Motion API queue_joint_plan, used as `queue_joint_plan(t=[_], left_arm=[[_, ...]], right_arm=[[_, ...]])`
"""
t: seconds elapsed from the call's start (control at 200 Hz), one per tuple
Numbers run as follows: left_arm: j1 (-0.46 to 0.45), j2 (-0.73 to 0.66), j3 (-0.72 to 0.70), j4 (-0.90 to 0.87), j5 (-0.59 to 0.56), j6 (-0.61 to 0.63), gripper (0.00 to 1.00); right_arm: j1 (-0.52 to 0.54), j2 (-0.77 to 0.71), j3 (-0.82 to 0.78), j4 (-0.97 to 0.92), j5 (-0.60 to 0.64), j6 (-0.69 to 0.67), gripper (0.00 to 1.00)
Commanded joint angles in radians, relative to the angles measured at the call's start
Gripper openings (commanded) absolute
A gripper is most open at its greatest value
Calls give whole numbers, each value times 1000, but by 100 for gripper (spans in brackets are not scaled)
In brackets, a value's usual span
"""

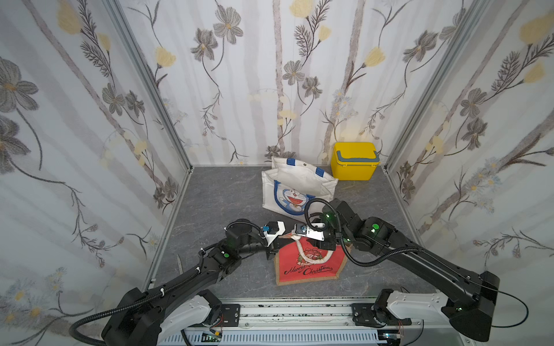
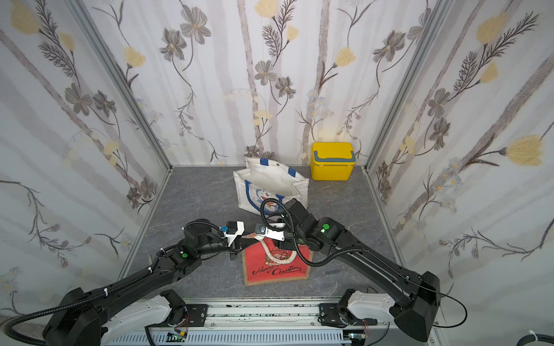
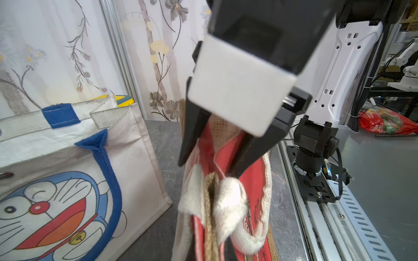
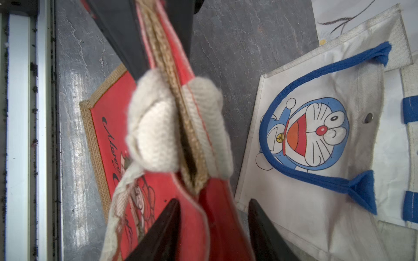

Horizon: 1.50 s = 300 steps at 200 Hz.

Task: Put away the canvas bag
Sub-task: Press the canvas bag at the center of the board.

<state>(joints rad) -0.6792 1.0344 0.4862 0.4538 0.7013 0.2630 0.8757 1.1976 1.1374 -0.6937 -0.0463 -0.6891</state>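
Left claw (image 3: 205, 169) pinches one red bag (image 1: 308, 271); one white bag (image 1: 296, 185) nearby.

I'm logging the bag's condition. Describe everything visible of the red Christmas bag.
The red bag is flat fabric with a tan burlap-like border, black "Merry Christmas" script, a small printed figure and cream woven handles knotted at its top. Its lower part lies on the grey table; its top edge is raised, pinched shut by the left gripper, while the right gripper straddles that edge with jaws apart.
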Motion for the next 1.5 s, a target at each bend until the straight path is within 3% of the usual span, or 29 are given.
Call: queue_joint_plan(t=[0.0,0.17,0.195,0.26,0.36,0.44,0.545,0.675,0.71,0.749,0.844,0.899,0.934,0.984,1.084,1.229,1.424,1.494], left_arm=[[3,-10,-6,26,-44,24,0],[4,-19,-13,30,-93,9,1],[3,-20,-13,32,-112,2,11],[4,-28,-10,30,-155,-15,51],[1,-34,21,-8,-155,-32,86],[-6,-21,38,-15,-134,-30,99],[-13,17,60,-34,-145,-22,100],[-28,61,105,-108,-135,8,100],[-31,73,119,-130,-130,14,95],[-31,85,133,-151,-128,15,81],[-31,104,150,-182,-119,28,34],[-31,99,145,-182,-130,31,11],[-31,92,142,-182,-136,34,4],[-31,79,134,-177,-147,35,0],[-31,63,131,-179,-157,28,0],[-31,55,126,-178,-174,-8,0],[-31,39,107,-156,-194,-53,0],[-31,30,104,-146,-204,-69,0]], right_arm=[[-8,-5,-7,-91,72,15,37],[-13,16,1,-99,28,16,15],[-14,18,1,-99,16,18,13],[-18,20,1,-91,2,20,7],[-21,27,1,-75,-40,26,0],[-21,26,7,-50,-80,33,0],[-21,20,4,-14,-119,43,0],[-22,22,-6,0,-122,43,0],[-24,19,-13,8,-124,43,0],[-26,13,-22,23,-129,42,0],[-26,-9,-54,78,-135,44,2],[-27,-24,-73,111,-124,56,14],[-27,-35,-82,123,-115,63,25],[-26,-52,-96,137,-90,74,44],[-27,-104,-121,171,-23,116,57],[-27,-251,-185,292,107,296,99],[-27,-480,-300,354,260,573,100],[-28,-567,-358,382,258,637,100]])
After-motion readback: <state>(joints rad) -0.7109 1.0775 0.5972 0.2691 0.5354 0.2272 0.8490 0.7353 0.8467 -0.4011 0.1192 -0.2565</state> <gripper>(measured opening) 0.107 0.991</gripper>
